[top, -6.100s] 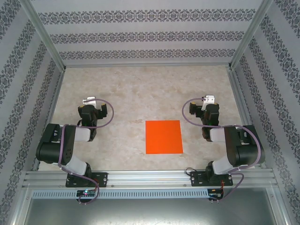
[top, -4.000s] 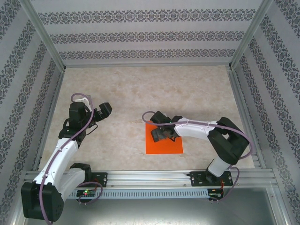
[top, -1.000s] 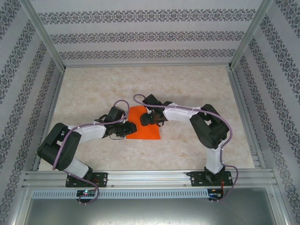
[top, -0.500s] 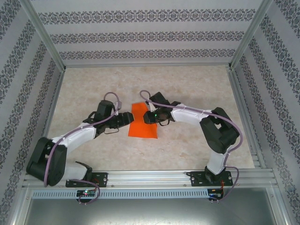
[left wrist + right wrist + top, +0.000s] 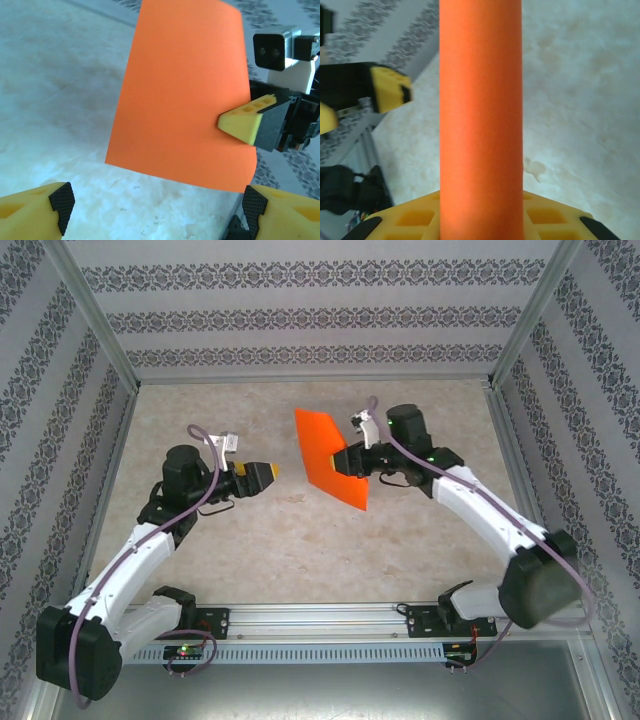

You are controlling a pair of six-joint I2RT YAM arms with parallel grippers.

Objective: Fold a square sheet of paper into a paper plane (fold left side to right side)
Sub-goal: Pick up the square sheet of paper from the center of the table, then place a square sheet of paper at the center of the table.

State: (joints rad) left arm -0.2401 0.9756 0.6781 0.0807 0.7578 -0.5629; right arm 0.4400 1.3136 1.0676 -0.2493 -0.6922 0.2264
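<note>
The curved orange square sheet of paper [image 5: 325, 465] hung upright above the surface's [image 5: 250, 540] middle, pinched by the right end effector [image 5: 352, 459].

In my right wrist view the square sheet of paper [image 5: 481, 120] is a close blur, cut off top and bottom, and it hides the middle of my right gripper [image 5: 352, 458]. In the left wrist view it hides that gripper's far finger, and my left gripper [image 5: 155, 212] is cropped at the bottom edge

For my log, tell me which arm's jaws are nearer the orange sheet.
Right. The right arm has its jaws shut on the square sheet of paper, held upright; the left arm has its jaws open, apart to the sheet's left.
</note>
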